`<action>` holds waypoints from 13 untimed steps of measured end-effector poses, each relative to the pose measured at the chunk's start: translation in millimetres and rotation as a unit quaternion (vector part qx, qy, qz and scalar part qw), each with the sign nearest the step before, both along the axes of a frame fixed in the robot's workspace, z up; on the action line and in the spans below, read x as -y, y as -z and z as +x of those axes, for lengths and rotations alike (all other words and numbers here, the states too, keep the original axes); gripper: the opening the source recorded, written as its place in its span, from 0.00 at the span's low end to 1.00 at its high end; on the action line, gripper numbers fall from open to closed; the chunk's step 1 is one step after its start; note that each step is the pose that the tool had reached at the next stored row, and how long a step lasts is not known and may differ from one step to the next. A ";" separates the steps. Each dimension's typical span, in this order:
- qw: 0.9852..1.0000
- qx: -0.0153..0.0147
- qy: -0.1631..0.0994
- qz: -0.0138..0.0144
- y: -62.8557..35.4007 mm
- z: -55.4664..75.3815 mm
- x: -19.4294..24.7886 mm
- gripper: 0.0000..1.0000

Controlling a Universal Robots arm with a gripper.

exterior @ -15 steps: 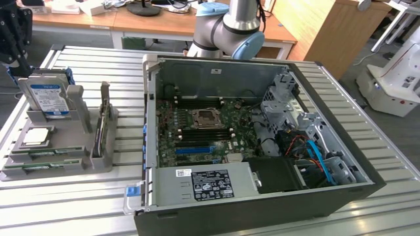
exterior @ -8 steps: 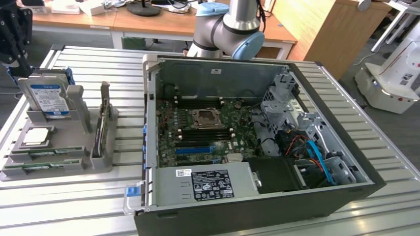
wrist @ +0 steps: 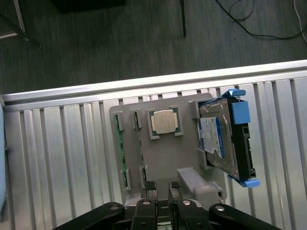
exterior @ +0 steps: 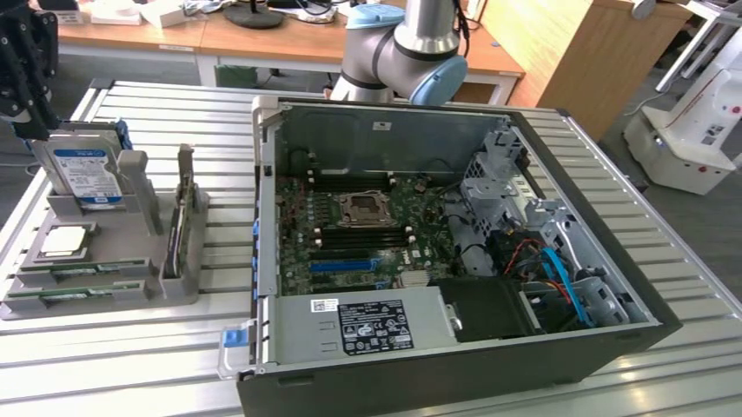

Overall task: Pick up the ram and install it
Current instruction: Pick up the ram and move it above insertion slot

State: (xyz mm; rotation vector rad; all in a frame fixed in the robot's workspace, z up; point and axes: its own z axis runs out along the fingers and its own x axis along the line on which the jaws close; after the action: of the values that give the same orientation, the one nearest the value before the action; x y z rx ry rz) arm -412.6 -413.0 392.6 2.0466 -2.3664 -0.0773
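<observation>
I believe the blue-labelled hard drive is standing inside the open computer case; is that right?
Not quite: the blue-labelled hard drive is standing in the grey holder beside the open computer case, as the exterior view shows.

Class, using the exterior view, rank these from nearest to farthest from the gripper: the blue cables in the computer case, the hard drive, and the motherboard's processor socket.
1. Hard drive, standing in the grey tray by the gripper, at the exterior view's left.
2. Processor socket, mid-motherboard.
3. Blue cables, at the case's right side.
</observation>
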 end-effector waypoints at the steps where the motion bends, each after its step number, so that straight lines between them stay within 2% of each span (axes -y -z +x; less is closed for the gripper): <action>1: 1.000 0.000 0.000 0.000 0.0 0.0 0.0 0.24; 7: 1.000 0.000 0.000 0.000 0.0 0.0 0.0 0.25; 8: 1.000 0.000 0.000 0.000 0.0 0.0 0.0 0.31; 13: 1.000 0.000 0.000 0.000 1.1 0.0 0.0 0.31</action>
State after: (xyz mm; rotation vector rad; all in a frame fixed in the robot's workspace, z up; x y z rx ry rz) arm -412.6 -412.9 391.5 2.0474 -2.3664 -0.0778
